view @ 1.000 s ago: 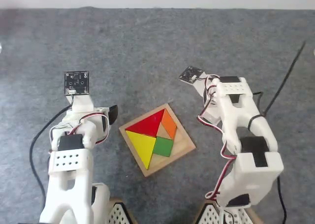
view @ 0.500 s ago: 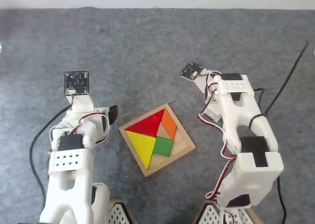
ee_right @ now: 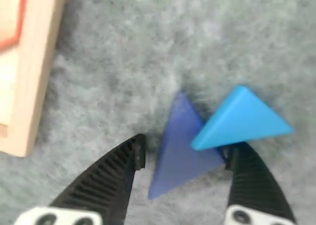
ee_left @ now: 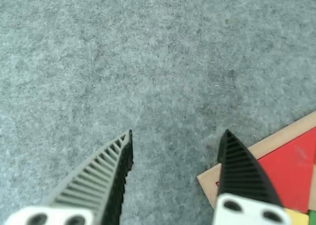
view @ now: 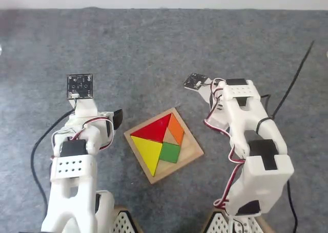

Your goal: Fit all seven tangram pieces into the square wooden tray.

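The grey felt-covered bench (view: 154, 43) is seen from above, with a white left arm (view: 72, 166) and a white right arm (view: 261, 166) side by side. Between them sits the square wooden tray (view: 192, 151), turned like a diamond. It holds a red triangle (view: 154, 130), a yellow triangle (view: 147, 151), a green square (view: 170, 152) and an orange piece (view: 176, 128), packed toward the left arm. Bare wood shows along the side facing the right arm.

Your right gripper (ee_right: 186, 145) hangs open low over the felt, with one jaw on either side of a dark blue triangle (ee_right: 173, 165). A light blue triangle (ee_right: 239, 118) overlaps that piece's corner and sits right against one jaw. It seems to be propped on the darker piece, though you cannot be sure from this angle. Both pieces lie near the tray's edge (ee_right: 34, 76) but apart from it.

The step in hand is probably picking up one blue triangle. Closing from here would likely catch both pieces:
- Settle on one piece, and take the upper, lighter one first.
- Centre the jaws across two of its flat edges, not a point.
- Go down close to the felt, close gently, then lift straight up.

Your left gripper (ee_left: 177, 133) is open and empty over bare felt, just beside the tray's corner. Leave it there, clear of the work.
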Robot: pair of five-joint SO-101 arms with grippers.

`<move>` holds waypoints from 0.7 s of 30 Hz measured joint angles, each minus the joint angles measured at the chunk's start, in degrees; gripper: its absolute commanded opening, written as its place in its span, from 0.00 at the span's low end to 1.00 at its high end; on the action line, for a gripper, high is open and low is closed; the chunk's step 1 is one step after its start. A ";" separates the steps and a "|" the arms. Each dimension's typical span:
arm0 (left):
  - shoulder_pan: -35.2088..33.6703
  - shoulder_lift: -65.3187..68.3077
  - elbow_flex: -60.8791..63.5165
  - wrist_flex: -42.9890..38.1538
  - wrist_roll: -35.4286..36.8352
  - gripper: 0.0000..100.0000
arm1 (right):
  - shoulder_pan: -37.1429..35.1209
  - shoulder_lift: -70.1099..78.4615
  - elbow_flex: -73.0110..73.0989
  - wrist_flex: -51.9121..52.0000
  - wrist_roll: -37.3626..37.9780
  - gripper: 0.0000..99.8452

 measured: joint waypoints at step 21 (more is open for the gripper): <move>0.00 0.00 0.00 0.00 0.00 0.27 | -0.26 1.49 -21.19 23.03 -21.19 0.10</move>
